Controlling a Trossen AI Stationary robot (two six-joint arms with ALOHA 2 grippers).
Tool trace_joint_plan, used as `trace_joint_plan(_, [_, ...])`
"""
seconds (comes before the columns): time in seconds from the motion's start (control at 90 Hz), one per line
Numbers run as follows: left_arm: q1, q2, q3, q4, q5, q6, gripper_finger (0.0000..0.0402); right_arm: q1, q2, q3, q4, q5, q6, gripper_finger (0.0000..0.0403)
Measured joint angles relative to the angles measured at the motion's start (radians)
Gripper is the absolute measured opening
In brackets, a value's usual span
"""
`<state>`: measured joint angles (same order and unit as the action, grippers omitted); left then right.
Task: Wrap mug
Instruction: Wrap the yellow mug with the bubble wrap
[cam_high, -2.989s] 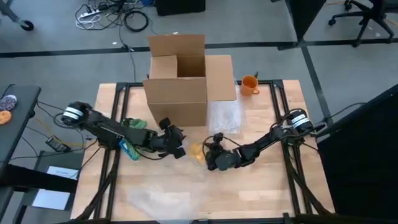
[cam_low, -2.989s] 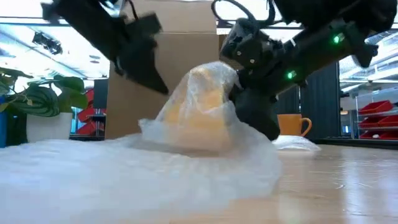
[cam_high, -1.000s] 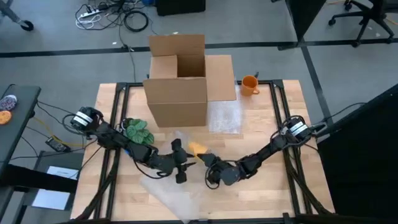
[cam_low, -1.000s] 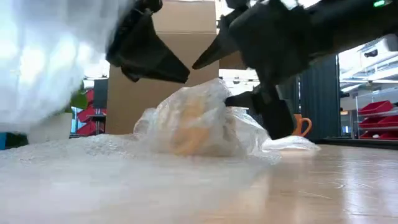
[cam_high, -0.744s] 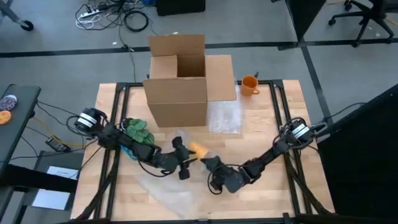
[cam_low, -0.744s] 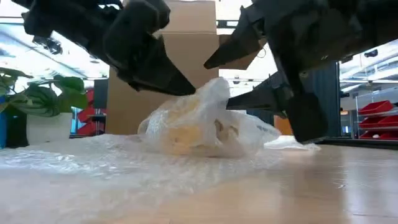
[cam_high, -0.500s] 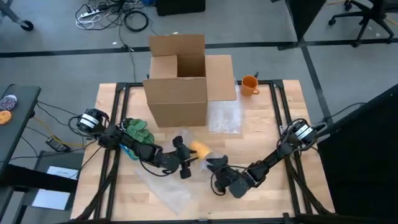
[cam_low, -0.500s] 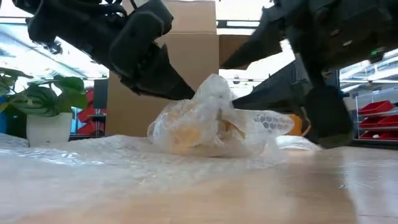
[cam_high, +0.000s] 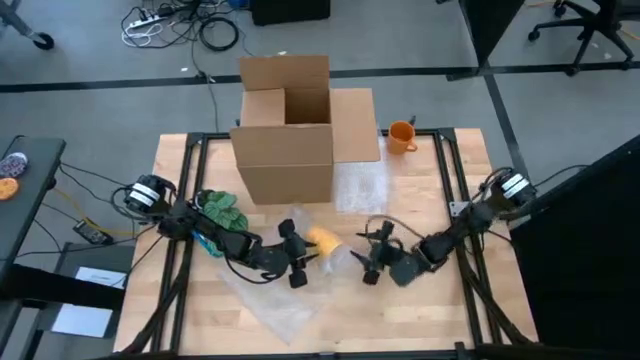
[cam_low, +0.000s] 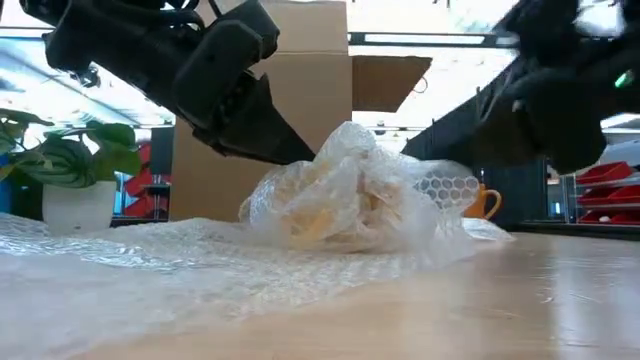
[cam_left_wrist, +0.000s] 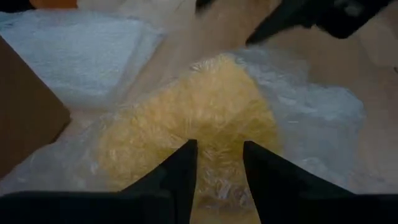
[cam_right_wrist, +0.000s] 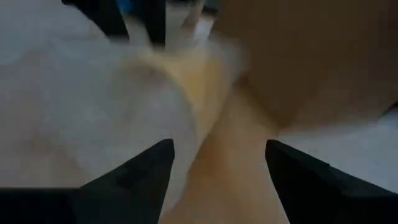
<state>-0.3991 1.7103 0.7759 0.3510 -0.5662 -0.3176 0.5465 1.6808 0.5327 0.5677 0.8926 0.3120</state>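
A yellow mug lies at the table's middle, bundled in clear bubble wrap whose loose sheet spreads toward the near edge. My left gripper is at the bundle's left side, partly open over the wrapped mug. My right gripper stands open a short way right of the bundle, nothing between its fingers; its wrist view shows the bundle ahead, blurred. My left gripper's two fingers stand apart at the bundle's left upper side. They slant down from the table's left. The bundle rests on the sheet on the table.
An open cardboard box stands at the far middle, with a spare bubble wrap sheet beside it. An orange mug sits at the far right, and a small potted plant stands by the left arm.
My right gripper has swung away from the bundle toward the table's right edge and a little toward the far edge, staying open. The wrap on the bundle's right side has flopped outward. The raised near part of the sheet has settled flat on the table.
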Motion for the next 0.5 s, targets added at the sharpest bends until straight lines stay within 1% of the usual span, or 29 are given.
trace_joint_plan(0.044, [0.000, 0.000, 0.000, 0.001, 0.000, 0.000, 0.0117, -0.036, 0.020, -0.009, 0.029, -0.080, 0.046, 0.0235])
trace_joint_plan(0.089, [0.000, 0.000, 0.000, 0.002, 0.001, 0.000, 0.0117, -0.065, 0.050, -0.010, 0.079, -0.141, 0.058, 0.0235])
trace_joint_plan(0.211, [0.000, 0.000, 0.000, 0.001, 0.001, -0.004, 0.0117, -0.113, 0.142, 0.017, 0.266, -0.283, 0.006, 0.0237])
trace_joint_plan(0.267, [-0.001, 0.000, 0.000, -0.002, 0.000, -0.007, 0.0117, -0.126, 0.178, 0.043, 0.296, -0.288, -0.015, 0.0238])
trace_joint_plan(0.5, [-0.003, -0.002, 0.000, 0.002, 0.006, -0.008, 0.0117, -0.186, 0.295, 0.164, 0.298, -0.284, -0.051, 0.0228])
